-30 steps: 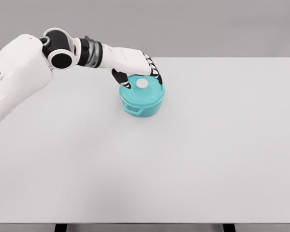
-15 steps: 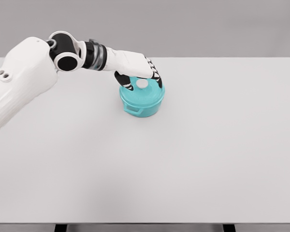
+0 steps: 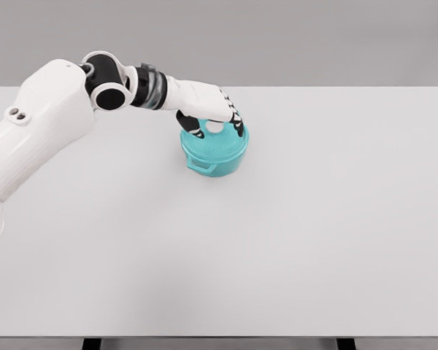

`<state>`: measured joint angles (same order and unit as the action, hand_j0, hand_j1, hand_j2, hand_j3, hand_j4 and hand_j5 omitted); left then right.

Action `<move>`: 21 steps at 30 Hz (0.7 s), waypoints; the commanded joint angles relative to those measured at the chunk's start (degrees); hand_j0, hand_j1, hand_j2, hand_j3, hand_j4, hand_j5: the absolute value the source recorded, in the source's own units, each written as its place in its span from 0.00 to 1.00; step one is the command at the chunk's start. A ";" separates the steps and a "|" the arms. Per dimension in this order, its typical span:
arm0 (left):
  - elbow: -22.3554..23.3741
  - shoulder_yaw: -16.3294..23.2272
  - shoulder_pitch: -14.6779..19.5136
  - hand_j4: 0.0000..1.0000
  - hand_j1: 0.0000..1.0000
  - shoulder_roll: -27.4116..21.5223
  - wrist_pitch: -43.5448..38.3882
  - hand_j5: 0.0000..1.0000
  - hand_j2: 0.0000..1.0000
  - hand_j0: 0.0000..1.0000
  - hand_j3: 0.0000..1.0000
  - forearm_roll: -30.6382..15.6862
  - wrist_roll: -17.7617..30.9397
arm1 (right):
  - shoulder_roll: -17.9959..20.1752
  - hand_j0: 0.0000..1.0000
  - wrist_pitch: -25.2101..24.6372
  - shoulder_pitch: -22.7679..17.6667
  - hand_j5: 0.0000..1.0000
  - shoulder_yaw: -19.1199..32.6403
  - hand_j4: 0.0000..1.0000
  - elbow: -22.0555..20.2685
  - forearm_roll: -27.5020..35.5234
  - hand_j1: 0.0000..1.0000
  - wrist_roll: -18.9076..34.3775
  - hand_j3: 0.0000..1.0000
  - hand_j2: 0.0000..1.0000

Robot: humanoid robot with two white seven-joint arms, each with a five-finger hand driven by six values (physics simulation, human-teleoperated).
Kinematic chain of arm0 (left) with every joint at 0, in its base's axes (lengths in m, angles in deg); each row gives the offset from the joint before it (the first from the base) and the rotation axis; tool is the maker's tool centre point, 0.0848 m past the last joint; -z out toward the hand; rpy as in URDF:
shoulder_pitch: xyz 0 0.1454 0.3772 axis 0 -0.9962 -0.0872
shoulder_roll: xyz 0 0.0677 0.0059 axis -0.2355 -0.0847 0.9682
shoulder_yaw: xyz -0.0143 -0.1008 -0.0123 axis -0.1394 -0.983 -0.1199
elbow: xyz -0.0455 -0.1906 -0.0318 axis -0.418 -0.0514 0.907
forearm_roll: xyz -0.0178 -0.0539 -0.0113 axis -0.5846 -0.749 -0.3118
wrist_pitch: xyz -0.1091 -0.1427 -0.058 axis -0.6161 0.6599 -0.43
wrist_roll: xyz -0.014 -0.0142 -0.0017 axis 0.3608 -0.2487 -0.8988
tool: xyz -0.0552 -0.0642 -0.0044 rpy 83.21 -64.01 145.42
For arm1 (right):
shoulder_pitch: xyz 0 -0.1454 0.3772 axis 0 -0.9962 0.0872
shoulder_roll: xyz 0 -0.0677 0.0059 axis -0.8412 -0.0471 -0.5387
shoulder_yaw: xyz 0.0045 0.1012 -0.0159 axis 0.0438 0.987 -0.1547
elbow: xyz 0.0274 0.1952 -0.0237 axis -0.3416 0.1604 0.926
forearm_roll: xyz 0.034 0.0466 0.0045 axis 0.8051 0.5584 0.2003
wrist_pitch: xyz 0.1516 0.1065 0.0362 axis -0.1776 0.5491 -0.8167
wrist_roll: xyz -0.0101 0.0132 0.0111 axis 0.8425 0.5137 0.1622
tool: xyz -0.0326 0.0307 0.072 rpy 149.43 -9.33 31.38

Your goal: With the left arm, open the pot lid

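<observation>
Now the left hand [image 3: 213, 111] hangs over the pot [image 3: 214, 152], fingers curled around the lid's white knob [image 3: 214, 127]. Whether they grip it is unclear (the lid [image 3: 217, 145] sits on the pot at twelve o'clock on the table [image 3: 292, 233]).

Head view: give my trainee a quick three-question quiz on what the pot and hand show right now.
1. True or false: the lid sits on the teal pot.
2. Where is the left hand? A) flat on the table, away from the pot B) over the lid, fingers curled around the white knob C) gripping the pot's side handle
3. Fill in: the right hand is ____.

Key: 1 true; 2 B; 3 not in view.
</observation>
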<state>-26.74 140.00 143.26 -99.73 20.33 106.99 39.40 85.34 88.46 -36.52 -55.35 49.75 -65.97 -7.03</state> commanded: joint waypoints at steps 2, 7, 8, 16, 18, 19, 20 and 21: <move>0.05 0.32 0.00 0.73 0.73 0.13 -0.14 0.73 0.73 0.73 0.73 -0.20 -0.02 | 0.01 1.00 0.01 0.00 1.00 -0.02 1.00 0.01 -0.06 1.00 0.02 1.00 1.00; 0.05 0.32 0.00 0.72 0.72 0.04 -0.14 0.72 0.72 0.72 0.72 -0.29 -0.02 | 0.01 1.00 0.01 0.00 1.00 -0.02 1.00 0.01 0.02 1.00 0.02 1.00 1.00; 0.05 0.32 0.00 0.69 0.69 0.13 -0.14 0.69 0.69 0.69 0.69 -0.29 -0.02 | 0.01 1.00 0.01 0.00 1.00 -0.02 1.00 0.01 0.02 1.00 0.02 1.00 1.00; -0.04 0.41 0.00 0.45 0.45 -0.05 -0.14 0.45 0.45 0.45 0.45 -0.20 -0.02 | 0.01 1.00 0.01 0.00 1.00 -0.02 1.00 0.01 0.02 1.00 0.02 1.00 1.00; -0.04 0.41 0.00 0.39 0.39 -0.05 -0.14 0.39 0.39 0.39 0.39 -0.20 -0.02 | 0.01 1.00 0.01 0.09 1.00 -0.02 1.00 0.01 0.02 1.00 0.02 1.00 1.00; -0.04 0.41 0.09 0.38 0.38 -0.05 -0.14 0.38 0.38 0.38 0.38 -0.20 -0.02 | 0.01 1.00 0.01 0.09 1.00 -0.02 1.00 0.01 0.02 1.00 0.02 1.00 1.00; -0.13 0.41 0.09 0.37 0.37 -0.14 -0.14 0.37 0.37 0.37 0.37 -0.20 -0.02 | 0.01 1.00 0.01 0.00 1.00 -0.02 1.00 0.01 0.02 1.00 0.02 1.00 1.00; -0.22 0.41 0.09 0.36 0.36 -0.40 -0.14 0.36 0.36 0.36 0.36 -0.20 -0.02 | 0.01 1.00 0.01 0.00 1.00 -0.02 1.00 0.01 0.02 1.00 0.02 1.00 1.00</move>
<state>-26.84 140.49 143.53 -99.95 20.34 107.02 39.40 85.34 88.46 -36.52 -55.35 49.75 -65.97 -7.03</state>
